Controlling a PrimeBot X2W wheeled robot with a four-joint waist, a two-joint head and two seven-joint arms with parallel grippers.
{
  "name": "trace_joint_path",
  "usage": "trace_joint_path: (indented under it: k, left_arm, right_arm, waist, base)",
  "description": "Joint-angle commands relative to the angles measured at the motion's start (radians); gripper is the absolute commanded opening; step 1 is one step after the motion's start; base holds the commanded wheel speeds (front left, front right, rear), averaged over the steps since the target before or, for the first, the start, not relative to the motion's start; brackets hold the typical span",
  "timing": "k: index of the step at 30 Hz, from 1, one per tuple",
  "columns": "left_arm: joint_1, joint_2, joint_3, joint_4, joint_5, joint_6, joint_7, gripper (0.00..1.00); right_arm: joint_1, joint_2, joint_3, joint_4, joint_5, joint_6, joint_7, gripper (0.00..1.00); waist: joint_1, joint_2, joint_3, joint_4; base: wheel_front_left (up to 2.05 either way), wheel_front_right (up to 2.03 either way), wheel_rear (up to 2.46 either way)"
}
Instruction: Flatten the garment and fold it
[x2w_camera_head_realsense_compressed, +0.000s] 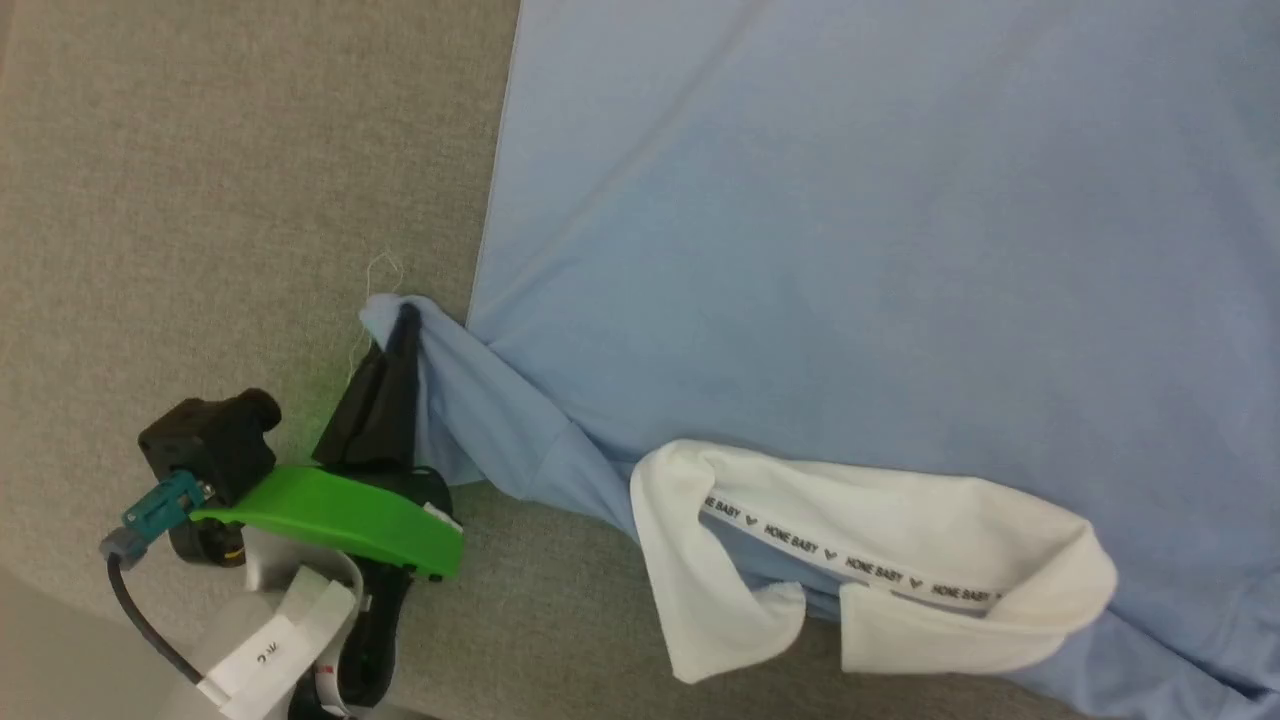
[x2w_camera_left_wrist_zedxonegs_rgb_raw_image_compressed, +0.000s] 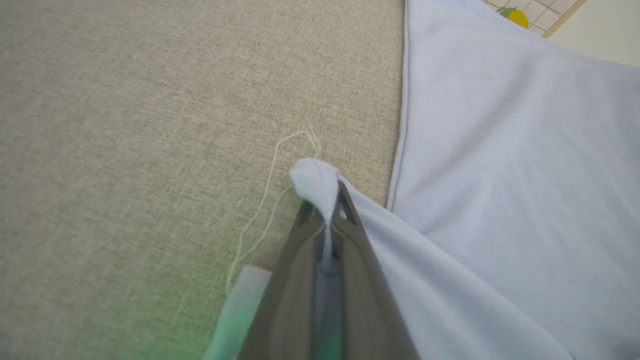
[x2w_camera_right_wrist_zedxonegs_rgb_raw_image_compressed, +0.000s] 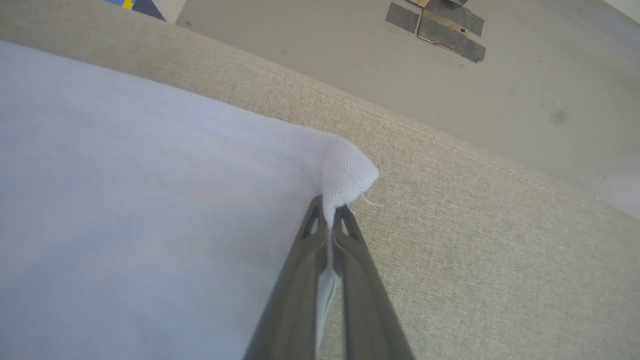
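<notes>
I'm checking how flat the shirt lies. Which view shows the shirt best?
The head view: the shirt spreads wide, white collar included. The left wrist view gives the bunched bit in the left end effector; the right wrist view, a corner pinched by the right end effector.

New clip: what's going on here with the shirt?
The robot is working on a light blue polo shirt that lies spread on a grey woven surface. Its white collar is nearest the robot. The left gripper is shut on the tip of a sleeve and holds it out to the side. The right gripper is shut on another bunched corner of the shirt. The shirt has not yet been folded.
</notes>
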Motion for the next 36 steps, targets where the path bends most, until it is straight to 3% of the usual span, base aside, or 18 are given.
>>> trace_joint_path:
  k: [1, 10, 20, 29, 36]
  left_arm:
    - [-0.001, 0.011, 0.006, 0.006, -0.008, 0.007, 0.007, 0.0]
    - [0.037, 0.055, 0.011, 0.042, -0.002, 0.034, 0.057, 0.0]
    - [0.096, 0.081, 0.012, 0.044, -0.003, 0.071, 0.099, 0.0]
    - [0.118, 0.085, 0.007, 0.051, -0.013, 0.083, 0.119, 0.0]
    - [0.128, 0.082, 0.002, 0.065, -0.022, 0.08, 0.12, 0.0]
  right_arm:
    - [0.012, 0.001, 0.0, 0.001, 0.013, -0.001, -0.022, 0.0]
    - [0.141, -0.042, 0.021, -0.012, 0.107, -0.001, -0.083, 0.0]
    - [0.48, -0.065, -0.007, -0.172, 0.237, -0.001, -0.128, 0.0]
    - [0.875, 0.026, -0.056, -0.301, 0.292, -0.001, -0.178, 0.0]
    - [1.111, 0.146, -0.039, -0.27, 0.299, -0.001, -0.214, 0.0]
  waist:
    - [0.0, 0.0, -0.083, -0.05]
    - [0.0, 0.0, -0.277, -0.174]
    - [0.0, 0.0, -0.409, -0.27]
    - [0.0, 0.0, -0.458, -0.298]
    - [0.0, 0.0, -0.472, -0.286]
  base:
    - [0.0, 0.0, 0.0]
    - [0.0, 0.0, 0.0]
    - [0.0, 0.0, 0.0]
    - [0.0, 0.0, 0.0]
    - [0.0, 0.0, 0.0]
